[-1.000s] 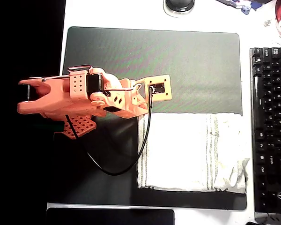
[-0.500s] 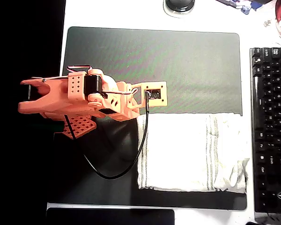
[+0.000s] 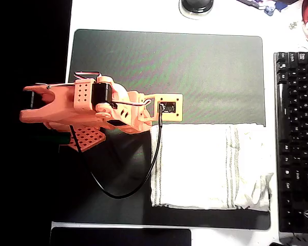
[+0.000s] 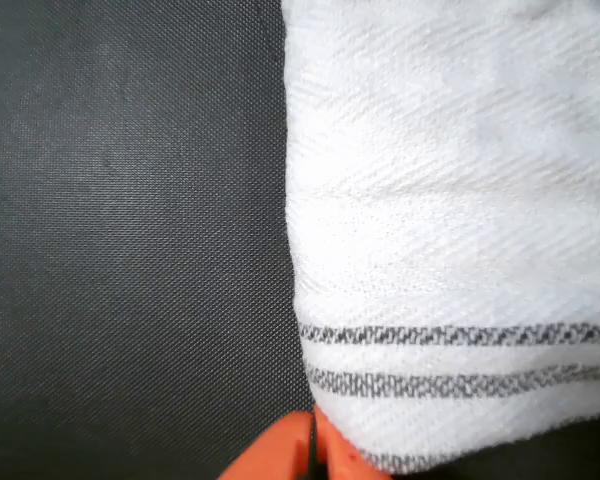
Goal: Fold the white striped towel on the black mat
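The white striped towel (image 3: 210, 166) lies flat on the lower right part of the black mat (image 3: 169, 66), its right edge rumpled. Thin grey stripes run near its left edge and right of its middle. The orange arm (image 3: 87, 107) reaches in from the left and ends over the towel's upper left corner. In the wrist view my gripper (image 4: 310, 455) is shut, its orange fingertips (image 4: 280, 460) pressed together right at the striped corner of the towel (image 4: 450, 230), with bare black mat (image 4: 130, 240) to the left. I cannot tell whether any cloth is pinched.
A black keyboard (image 3: 296, 138) stands along the mat's right side, close to the towel's rumpled edge. A round dark object (image 3: 196, 6) sits beyond the mat's far edge. A black cable (image 3: 138, 179) loops from the arm across the mat.
The arm's wrist has moved slightly down in the overhead view, toward the towel's top edge near its upper left corner. The towel has not moved.
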